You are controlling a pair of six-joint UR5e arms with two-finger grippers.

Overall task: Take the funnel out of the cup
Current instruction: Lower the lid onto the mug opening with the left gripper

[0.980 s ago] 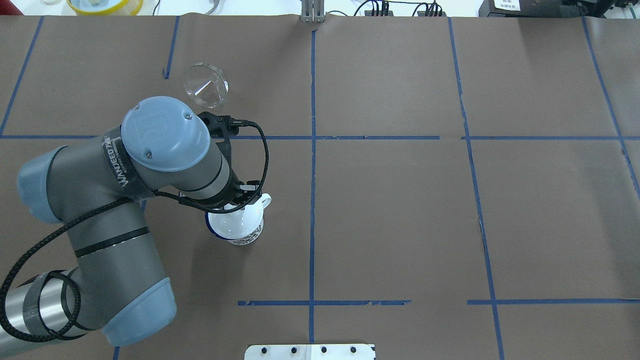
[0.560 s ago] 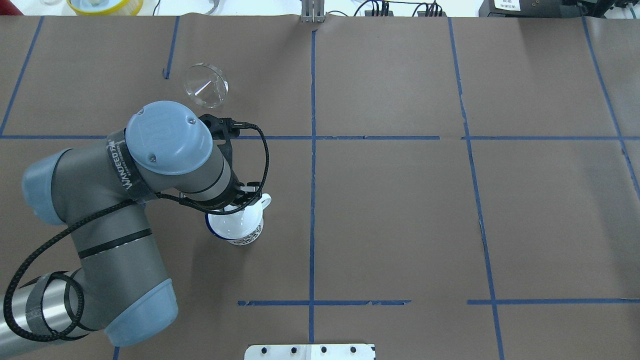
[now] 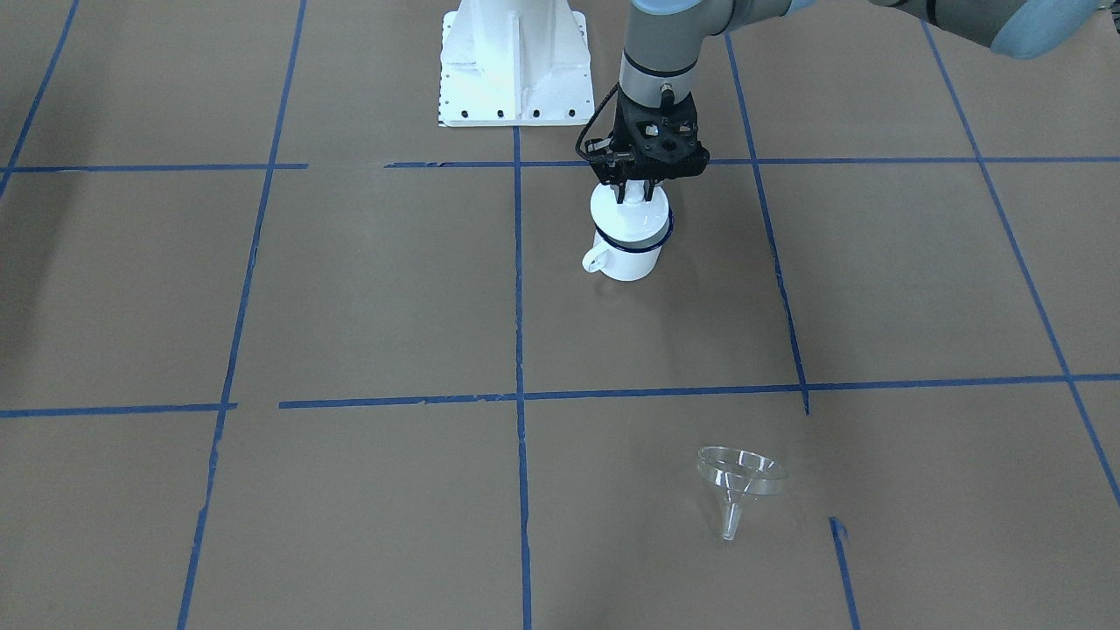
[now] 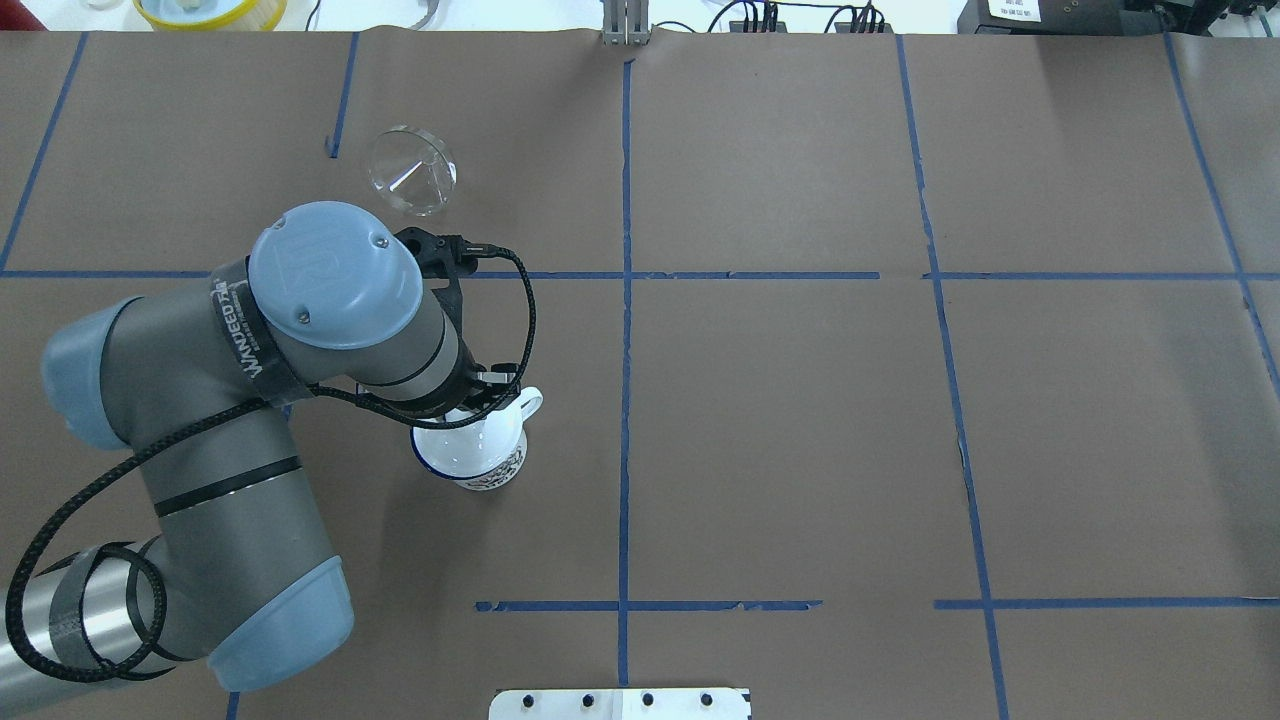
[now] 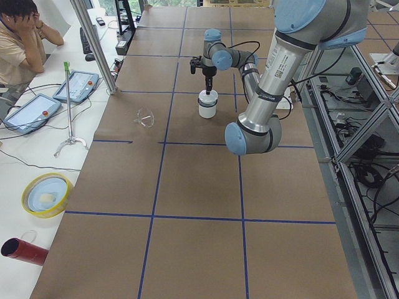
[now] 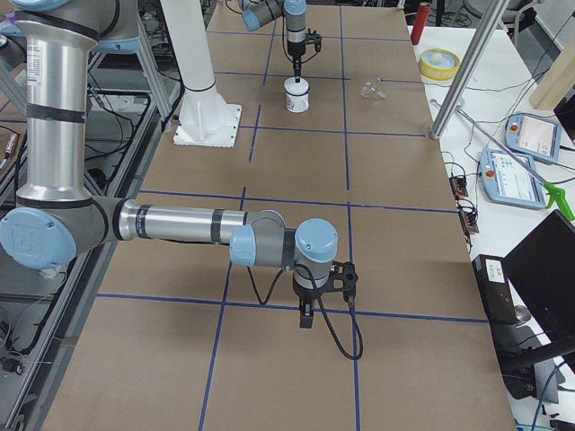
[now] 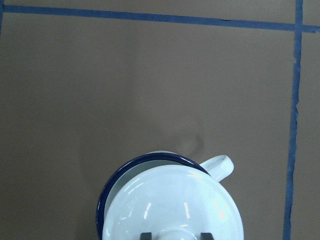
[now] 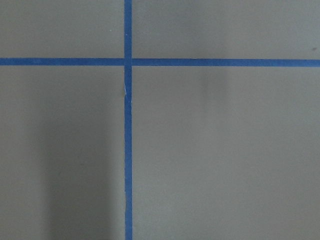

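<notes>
The clear funnel (image 3: 739, 477) lies on the brown table, well apart from the cup; it also shows in the overhead view (image 4: 412, 172). The cup (image 3: 626, 258) is a white mug with a dark blue rim (image 7: 107, 190) and stands upright. A round white lid (image 7: 170, 200) is held just over it, off-centre. My left gripper (image 3: 637, 188) points straight down over the cup, its fingers closed on either side of the lid's knob. My right gripper (image 6: 306, 316) hangs low over bare table far from both; I cannot tell whether it is open or shut.
The white robot base (image 3: 512, 61) stands behind the cup. Blue tape lines (image 3: 518, 350) divide the brown table. A person sits beyond the table's far edge (image 5: 25, 37), with a yellow bowl (image 5: 47, 194) and tablets on the white bench.
The left arm's elbow and upper links shifted slightly to the right. The gripper, cup, lid and funnel stay where they were.
</notes>
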